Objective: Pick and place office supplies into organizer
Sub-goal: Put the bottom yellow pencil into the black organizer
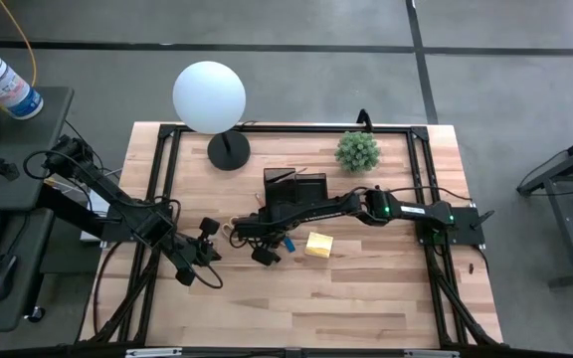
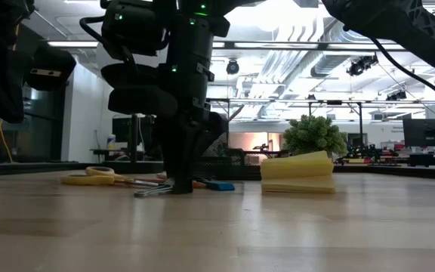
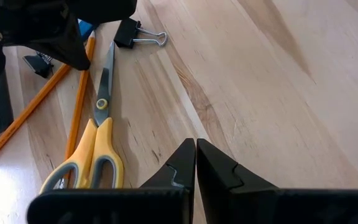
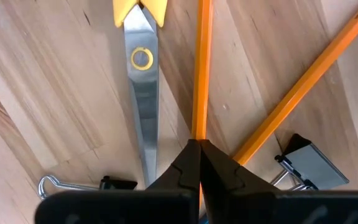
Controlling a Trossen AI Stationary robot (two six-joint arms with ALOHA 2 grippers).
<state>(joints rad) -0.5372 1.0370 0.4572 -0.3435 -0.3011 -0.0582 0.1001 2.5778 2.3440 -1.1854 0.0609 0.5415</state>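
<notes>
Orange pencil (image 4: 199, 68): lies flat on the wooden surface (image 1: 366, 288), its near end under the fingertips of the right hand (image 4: 197, 144), whose fingers are closed together. A second orange pencil (image 4: 303, 93) runs off at a slant just beside that hand.

Yellow-handled scissors (image 3: 92, 149): closed, flat on the surface, blades alongside the first pencil and reaching toward the right hand; handles lie just ahead of the left hand (image 3: 196, 149).

Black binder clip (image 3: 132, 34): beside the scissor tips, wire loops flat, close to the right hand. A second clip (image 4: 309, 163) sits on the other side of the right hand.

Blue eraser (image 2: 217, 184): small, just beside the right hand in the low view.

Yellow sticky-note pad (image 1: 318, 245): near the right hand, apart from the pile.

Black organizer (image 1: 294, 191): just beyond the right hand, partly covered by the arm; contents hard to make out.

Left hand: fingers together, holding nothing, low over bare wood short of the scissors.

Surroundings: white globe lamp (image 1: 209, 96), green plant (image 1: 357, 151). A white bottle (image 1: 3, 83) with a blue label stands off the surface; its writing is probably too small to read.
</notes>
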